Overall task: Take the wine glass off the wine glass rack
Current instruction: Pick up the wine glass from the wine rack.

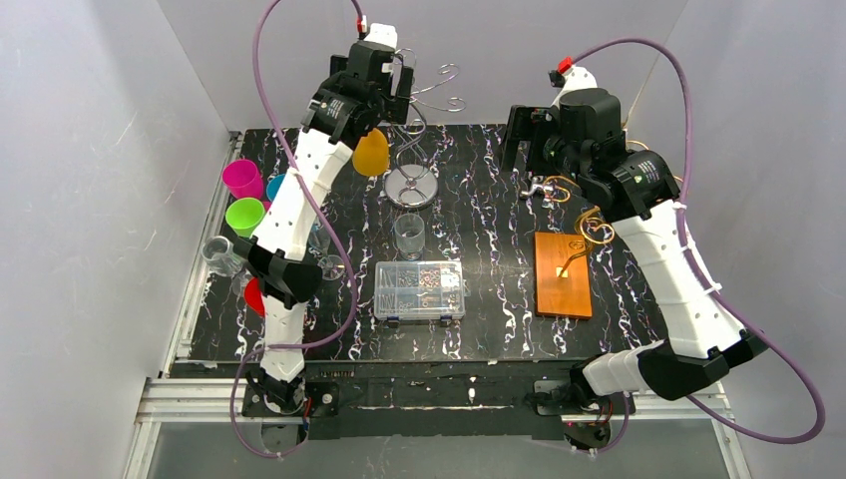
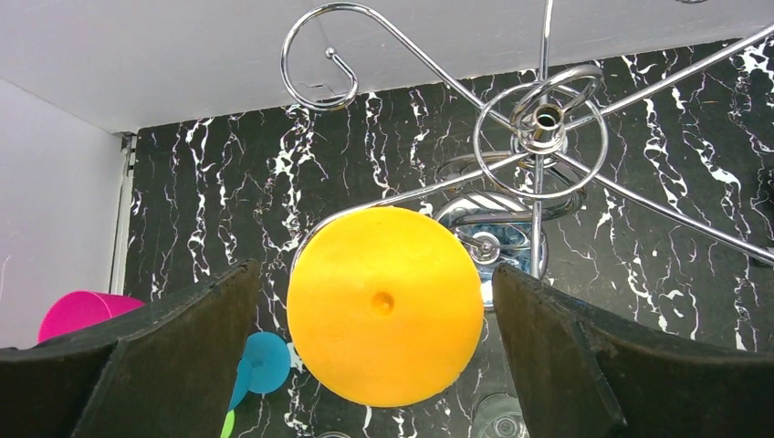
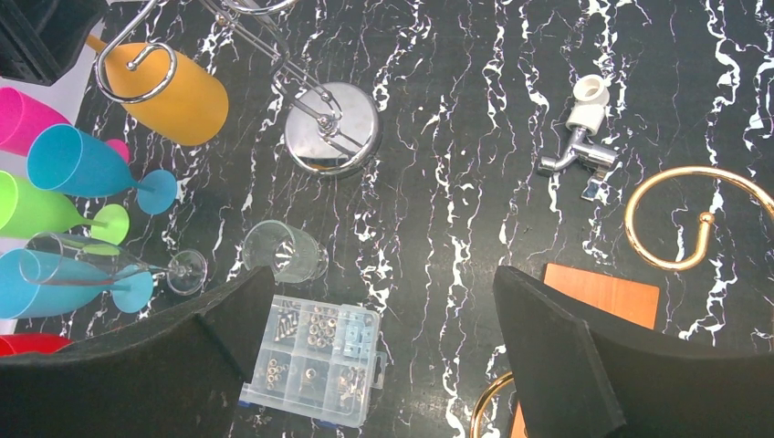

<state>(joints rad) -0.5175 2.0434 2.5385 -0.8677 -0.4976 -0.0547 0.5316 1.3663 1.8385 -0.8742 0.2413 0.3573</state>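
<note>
Black, white-veined counter [image 1: 499, 254] within plain grey walls [image 1: 90, 150]; yellow glass [image 2: 385, 306] on chrome rack [image 2: 538, 119]; left jaws and right jaws wide apart.

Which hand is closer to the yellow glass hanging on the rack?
Left. The left hand is open right at the yellow glass; the right hand hovers well off to its right.

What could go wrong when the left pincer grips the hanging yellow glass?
The left pincer is open, aimed at the round foot of the yellow glass; a grip there may slip. The glass hangs from a hook of the rack; a straight pull might tip it. If dropped, the glass could hit the coloured glasses nearby.
</note>
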